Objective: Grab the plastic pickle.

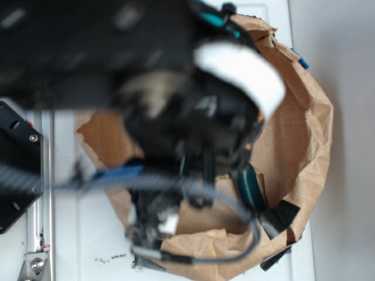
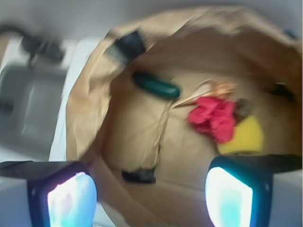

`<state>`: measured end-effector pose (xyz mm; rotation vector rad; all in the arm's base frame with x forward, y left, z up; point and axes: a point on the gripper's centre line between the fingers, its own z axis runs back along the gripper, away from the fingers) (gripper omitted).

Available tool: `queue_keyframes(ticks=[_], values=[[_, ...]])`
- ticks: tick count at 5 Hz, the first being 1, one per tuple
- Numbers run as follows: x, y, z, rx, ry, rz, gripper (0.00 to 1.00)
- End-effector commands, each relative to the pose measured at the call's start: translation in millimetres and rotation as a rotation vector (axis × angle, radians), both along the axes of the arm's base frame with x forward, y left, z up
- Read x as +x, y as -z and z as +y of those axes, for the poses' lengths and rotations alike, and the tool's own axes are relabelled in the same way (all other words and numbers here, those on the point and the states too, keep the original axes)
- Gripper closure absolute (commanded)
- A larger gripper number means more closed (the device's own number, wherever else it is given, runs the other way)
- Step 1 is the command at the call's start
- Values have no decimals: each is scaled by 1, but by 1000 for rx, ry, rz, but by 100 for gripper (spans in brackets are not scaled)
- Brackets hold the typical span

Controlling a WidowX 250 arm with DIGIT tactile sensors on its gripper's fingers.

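The plastic pickle point(image 2: 155, 85) is a glossy dark green oval lying on the brown paper floor of a paper-lined bin point(image 2: 94, 113), at the upper middle of the wrist view. In the exterior view only a strip of the pickle point(image 1: 251, 186) shows beside the arm. My gripper point(image 2: 150, 198) is open, its two lit fingertips wide apart at the bottom of the wrist view with only brown paper between them. The pickle lies well beyond the fingertips and is not touched.
A tan seashell point(image 2: 213, 90), a red crumpled thing point(image 2: 214, 118), a yellow piece point(image 2: 244, 137) and a dark round bit point(image 2: 244, 108) lie to the pickle's right. Black tape patches point(image 2: 138, 176) point(image 2: 127, 45) hold the paper. The arm point(image 1: 176, 117) hides most of the bin point(image 1: 304, 134).
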<state>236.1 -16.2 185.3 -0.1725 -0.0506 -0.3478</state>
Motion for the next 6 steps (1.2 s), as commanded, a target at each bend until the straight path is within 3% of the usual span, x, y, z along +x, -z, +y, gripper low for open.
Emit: queue_keyframes(ticks=[1, 2, 3, 4, 5, 6], values=[[7, -15, 2, -5, -6, -58, 0], [7, -15, 2, -5, -6, -58, 0], [16, -4, 2, 1, 177, -109, 0], [27, 8, -6, 44, 427, -191, 0], [36, 27, -4, 120, 541, -238, 0], [52, 61, 12, 251, 572, -260, 0]])
